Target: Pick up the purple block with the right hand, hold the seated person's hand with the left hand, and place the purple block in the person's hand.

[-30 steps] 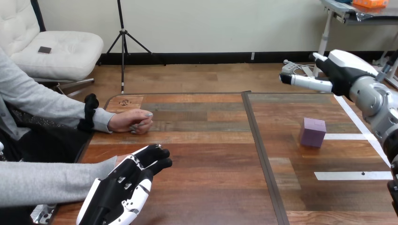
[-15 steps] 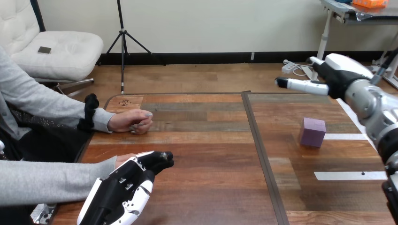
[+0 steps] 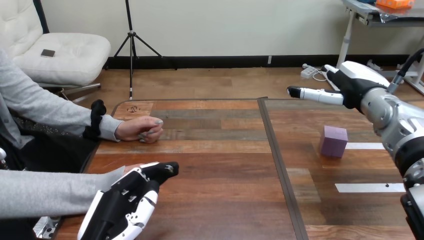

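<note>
The purple block (image 3: 333,141) stands on the right half of the wooden table (image 3: 215,200). My right hand (image 3: 350,82) hovers above and behind the block, apart from it, open with its fingers straight and pointing left. At the bottom left, my left hand (image 3: 127,200) lies over the person's near hand (image 3: 131,169), thumb side up. Its fingers are nearly straight and I see none curled round that hand, which is mostly hidden beneath it. The person's far hand (image 3: 142,129) rests as a loose fist on the table's left side.
A dark seam (image 3: 280,165) runs down the table between its two halves. White tape strips (image 3: 370,187) lie on the right half, near the block. The table's rounded far-left corner (image 3: 120,105) is close to the person's far hand.
My right hand has moved left and a little lower, closer to above the block. My left hand's fingertips have drawn back slightly over the person's near hand.
</note>
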